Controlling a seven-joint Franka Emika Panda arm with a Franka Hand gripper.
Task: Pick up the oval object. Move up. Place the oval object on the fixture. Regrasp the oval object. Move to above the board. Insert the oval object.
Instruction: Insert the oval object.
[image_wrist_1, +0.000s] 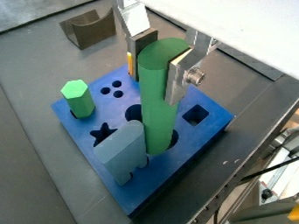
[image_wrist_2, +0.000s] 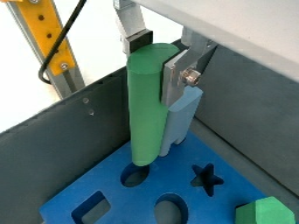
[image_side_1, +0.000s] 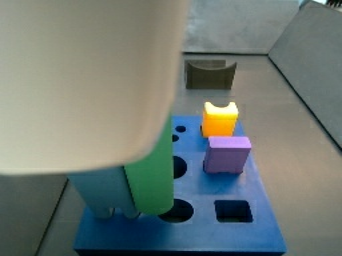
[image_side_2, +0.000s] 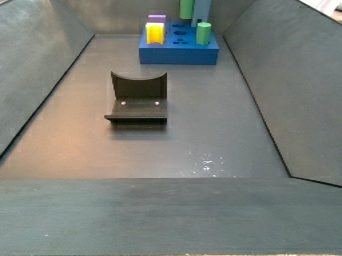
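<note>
My gripper (image_wrist_1: 158, 66) is shut on the oval object (image_wrist_1: 156, 96), a plain green rod held upright by its top end, as both wrist views show (image_wrist_2: 145, 101). The rod stands over the blue board (image_wrist_1: 205, 140). Its lower end is at the mouth of a rounded hole (image_wrist_2: 135, 174); I cannot tell whether it has entered. In a side view the rod (image_side_1: 150, 172) stands at the board's (image_side_1: 201, 228) near left part. The fixture (image_wrist_1: 93, 31) stands empty on the floor away from the board (image_side_2: 136, 98).
On the board stand a lighter green hexagonal peg (image_wrist_1: 79, 96), a pale blue piece (image_wrist_1: 121, 149), a yellow piece (image_side_1: 221, 118) and a purple piece (image_side_1: 227, 153). Star (image_wrist_2: 207, 178) and square (image_wrist_1: 195, 114) holes are open. Grey walls surround the floor. A blurred pale arm part (image_side_1: 87, 80) blocks a side view.
</note>
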